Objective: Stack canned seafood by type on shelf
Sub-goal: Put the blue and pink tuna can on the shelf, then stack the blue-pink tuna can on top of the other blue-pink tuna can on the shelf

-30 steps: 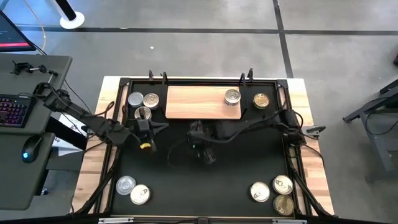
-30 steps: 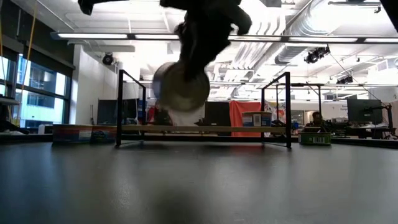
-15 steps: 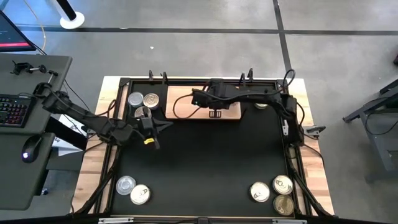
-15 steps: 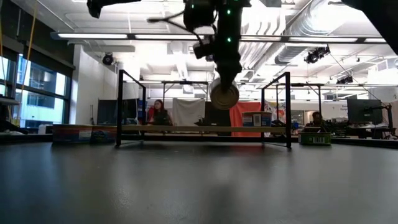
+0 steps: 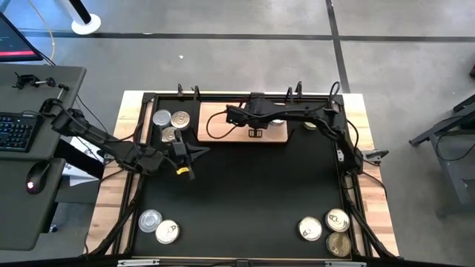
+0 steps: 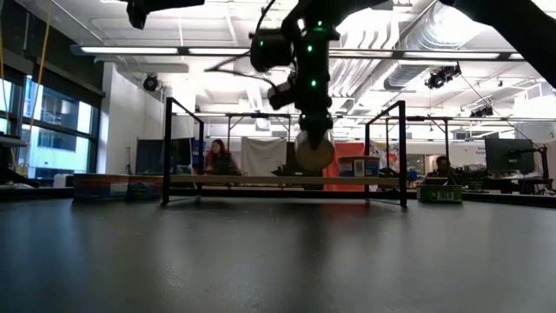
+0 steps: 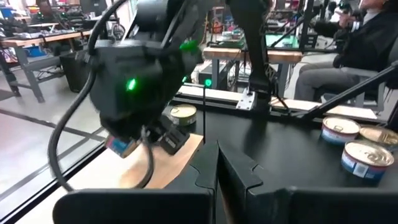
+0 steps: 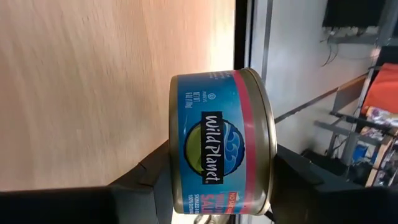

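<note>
My right gripper reaches over the pale wood shelf at the table's far edge, shut on a blue-labelled tin. In the low view that tin shows as a round disc under the arm. The arm partly hides the tin that stands on the shelf's right part. My left gripper hovers shut over the black mat, left of centre, near three tins standing beside the shelf's left end. My right gripper pinches the tin between its two fingers, one on each flat end, with the labelled side wall facing the wrist camera. The fingers come from above, pointing down. The tin stands on edge, lifted clear above the shelf board.
Two tins sit at the mat's near left corner and three at its near right. Another tin lies right of the shelf, partly under the right arm. Black posts and a frame rim the mat. A keyboard desk stands to the left.
My right gripper has carried the tin from above the mat's middle toward the far edge, out over the shelf, and in the last half second it has come down a little. The tin has stayed in its hold, on edge.
</note>
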